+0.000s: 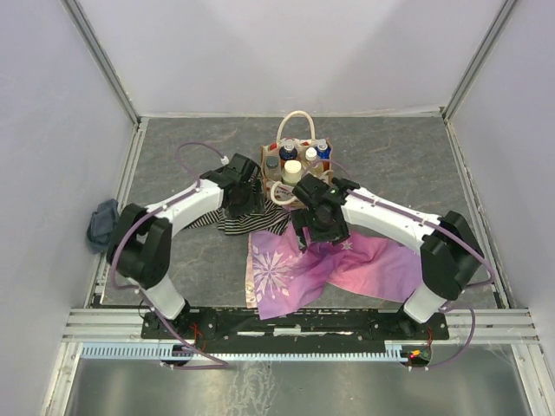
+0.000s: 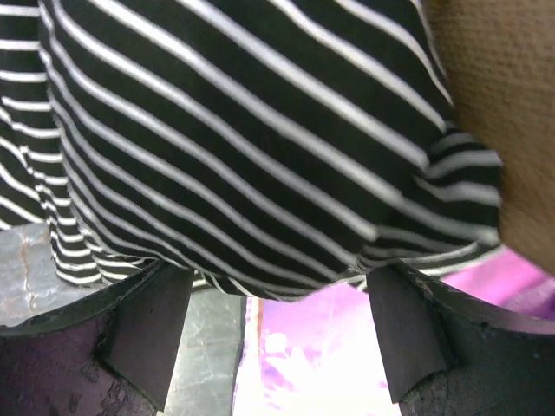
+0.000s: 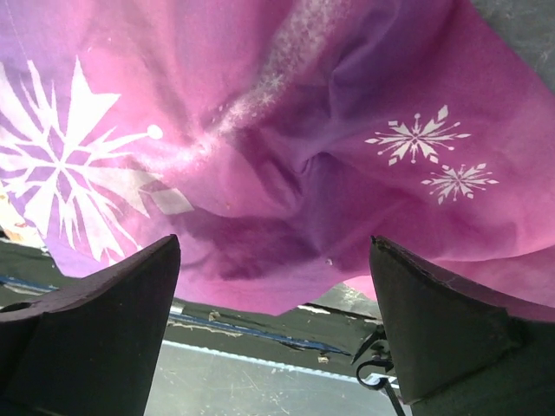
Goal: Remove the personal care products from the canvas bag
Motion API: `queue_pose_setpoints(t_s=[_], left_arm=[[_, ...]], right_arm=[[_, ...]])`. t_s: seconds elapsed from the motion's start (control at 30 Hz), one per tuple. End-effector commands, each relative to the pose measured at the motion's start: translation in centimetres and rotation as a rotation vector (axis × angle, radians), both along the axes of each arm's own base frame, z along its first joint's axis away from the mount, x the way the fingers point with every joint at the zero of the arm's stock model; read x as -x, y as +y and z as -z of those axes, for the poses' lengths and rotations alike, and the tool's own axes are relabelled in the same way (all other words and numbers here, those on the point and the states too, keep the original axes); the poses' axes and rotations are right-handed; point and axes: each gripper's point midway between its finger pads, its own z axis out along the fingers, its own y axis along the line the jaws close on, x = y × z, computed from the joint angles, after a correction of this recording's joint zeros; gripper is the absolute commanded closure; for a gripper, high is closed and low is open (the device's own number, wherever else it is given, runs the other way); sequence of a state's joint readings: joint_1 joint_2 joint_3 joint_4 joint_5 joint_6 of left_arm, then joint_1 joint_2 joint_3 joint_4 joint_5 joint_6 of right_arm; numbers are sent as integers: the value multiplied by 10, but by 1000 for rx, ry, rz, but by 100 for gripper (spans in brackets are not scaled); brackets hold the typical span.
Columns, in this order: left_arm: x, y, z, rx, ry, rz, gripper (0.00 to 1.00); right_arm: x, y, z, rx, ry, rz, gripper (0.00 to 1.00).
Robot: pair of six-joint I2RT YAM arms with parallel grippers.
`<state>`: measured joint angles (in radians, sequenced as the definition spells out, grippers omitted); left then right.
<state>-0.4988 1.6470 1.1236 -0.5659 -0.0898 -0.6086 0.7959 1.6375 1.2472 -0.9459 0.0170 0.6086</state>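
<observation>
The canvas bag (image 1: 305, 185) stands at the back middle of the table, one cream handle looped up, the other hanging down in front. The personal care products stand inside it: an orange bottle with a blue-white pump top (image 1: 288, 152), a second pump top (image 1: 323, 149), a cream-capped one (image 1: 292, 170), a white cap (image 1: 310, 154) and a dark cap (image 1: 272, 162). My left gripper (image 1: 245, 199) is open and empty, low over the striped cloth just left of the bag (image 2: 512, 104). My right gripper (image 1: 310, 230) is open and empty above the pink cloth, in front of the bag.
A black-and-white striped cloth (image 1: 251, 217) (image 2: 243, 130) lies left of and in front of the bag. A pink-purple snowflake cloth (image 1: 329, 264) (image 3: 286, 130) spreads across the front middle. A grey-blue rag (image 1: 102, 222) lies at the left edge. Walls enclose the table.
</observation>
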Motion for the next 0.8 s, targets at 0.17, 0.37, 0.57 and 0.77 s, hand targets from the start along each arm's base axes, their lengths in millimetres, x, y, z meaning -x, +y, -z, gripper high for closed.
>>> queue_pose_setpoints(t_s=[0.17, 0.37, 0.57, 0.77], left_arm=[[-22, 17, 27, -157, 40, -88, 11], [-30, 55, 35, -275, 63, -189, 10], [-21, 115, 50, -138, 146, -406, 11], [-42, 171, 20, -141, 103, -578, 9]], right_arm=[[1, 3, 24, 126, -23, 19, 2], [20, -3, 39, 181, -3, -12, 2], [48, 2, 42, 220, -22, -65, 2], [61, 31, 44, 196, -16, -124, 2]])
